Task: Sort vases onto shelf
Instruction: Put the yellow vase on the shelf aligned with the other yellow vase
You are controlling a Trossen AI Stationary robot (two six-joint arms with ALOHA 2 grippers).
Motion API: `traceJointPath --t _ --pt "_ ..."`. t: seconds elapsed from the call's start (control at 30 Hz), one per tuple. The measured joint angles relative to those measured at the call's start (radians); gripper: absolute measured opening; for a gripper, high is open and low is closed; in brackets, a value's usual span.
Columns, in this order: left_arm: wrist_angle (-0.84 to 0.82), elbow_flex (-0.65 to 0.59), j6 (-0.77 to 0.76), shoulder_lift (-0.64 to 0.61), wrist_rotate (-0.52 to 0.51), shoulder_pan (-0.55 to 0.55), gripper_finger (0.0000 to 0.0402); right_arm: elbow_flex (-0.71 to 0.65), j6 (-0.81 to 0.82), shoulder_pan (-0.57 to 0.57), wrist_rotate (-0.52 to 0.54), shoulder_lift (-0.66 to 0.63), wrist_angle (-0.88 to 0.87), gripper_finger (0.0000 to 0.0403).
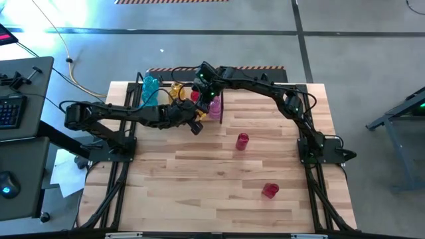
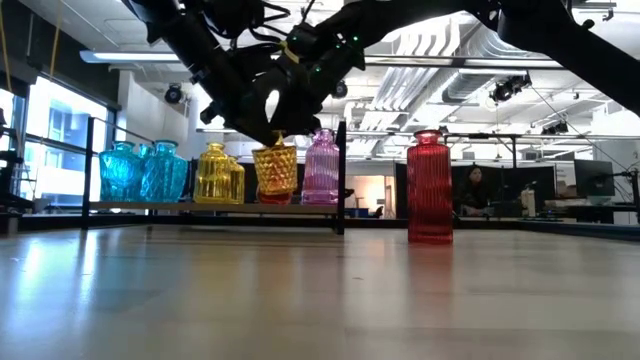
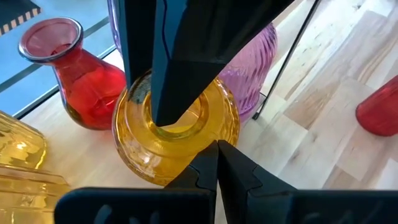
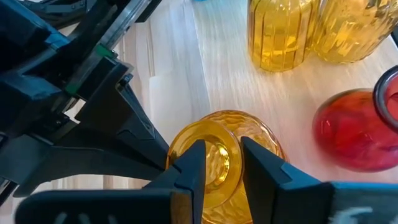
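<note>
A yellow diamond-textured vase (image 2: 275,170) hangs just above the shelf's wooden plank (image 2: 180,207), between a yellow ribbed vase (image 2: 215,175) and a pink vase (image 2: 322,168). My right gripper (image 4: 224,165) grips its rim from above. My left gripper (image 3: 217,163) is shut, its tips at the vase's near side (image 3: 143,155). In the high view the right gripper (image 1: 204,89) is over the shelf and the left gripper (image 1: 196,125) is just in front of it. A red bulbous vase (image 3: 87,87) stands on the plank behind. My right gripper holds the yellow vase by its rim (image 4: 225,144), one finger (image 3: 165,93) inside the mouth and the other outside. The fingers slant down from the table's right and far side. The vase hangs upright, a little clear of the plank. My left gripper's shut tips stand at the vase's side; I cannot tell whether they touch.
Cyan vases (image 2: 145,172) stand at the shelf's left end. A black rod (image 2: 341,175) marks its right end. A tall red vase (image 1: 242,141) and another red vase (image 1: 269,190) stand on the open tabletop. A person (image 2: 472,190) sits in the room beyond.
</note>
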Motion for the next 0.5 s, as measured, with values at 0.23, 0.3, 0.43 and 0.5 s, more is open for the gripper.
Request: traceJointPath --t 0.23,0.3,0.43,0.5 --pt "-0.004 0.0 -0.001 0.0 0.003 0.0 0.0 0.0 0.006 0.001 -0.001 0.0 0.0 0.0071" --pt "-0.015 0.0 -0.016 0.0 0.002 0.0 0.0 0.0 0.01 0.001 -0.003 0.007 0.007 0.0071" --pt "-0.063 0.0 -0.032 -0.001 0.002 0.0 0.0 0.0 0.031 -0.001 -0.028 0.025 0.02 0.0071" --pt "-0.08 0.0 -0.034 -0.001 0.002 0.0 0.0 -0.001 0.034 -0.001 -0.028 0.029 0.027 0.0071"
